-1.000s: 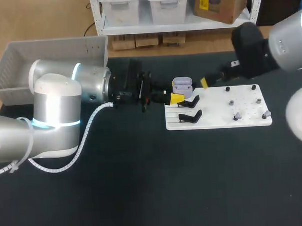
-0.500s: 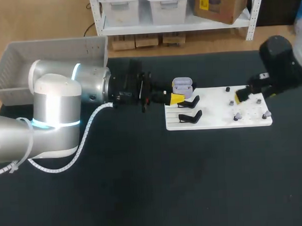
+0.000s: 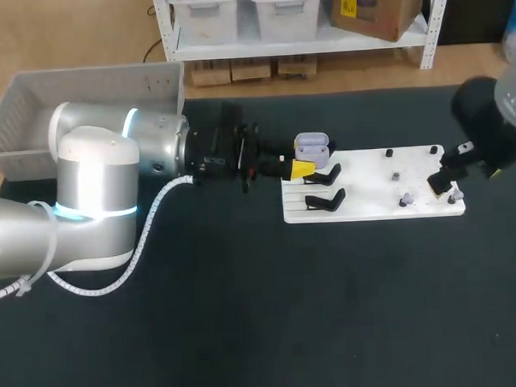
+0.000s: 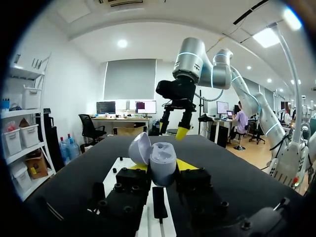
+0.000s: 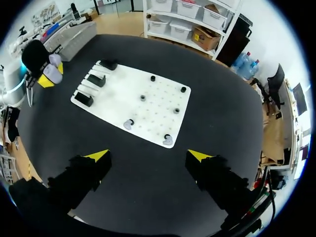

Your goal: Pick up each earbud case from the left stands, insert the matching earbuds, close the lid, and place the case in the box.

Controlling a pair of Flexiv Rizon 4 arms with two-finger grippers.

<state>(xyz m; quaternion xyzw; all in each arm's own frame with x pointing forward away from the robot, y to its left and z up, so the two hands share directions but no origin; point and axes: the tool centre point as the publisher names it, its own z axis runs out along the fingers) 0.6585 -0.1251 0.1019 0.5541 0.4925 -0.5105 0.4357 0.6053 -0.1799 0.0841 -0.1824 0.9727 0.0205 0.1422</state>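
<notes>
Right gripper [image 3: 446, 178] has swung to the white board's [image 3: 370, 202] far end, fingers spread. Left gripper [image 3: 301, 168] clamps the open earbud case [image 3: 311, 145].

We saw a table [image 3: 247, 331] covered in black, filling the middle and lower frame of the head view. On it, right of centre, lay a flat white board [image 3: 370, 207], a long rectangle nearly level with the frame, its right half dotted with rows of fine holes. Small dark pegs [image 3: 390, 153] stood upright on that half, two near the board's upper edge and two lower down. In the right wrist view the same board [image 5: 148, 111] lay flat on the black table [image 5: 222, 89], with four dark pegs [image 5: 153, 78] spread over its dotted half
</notes>
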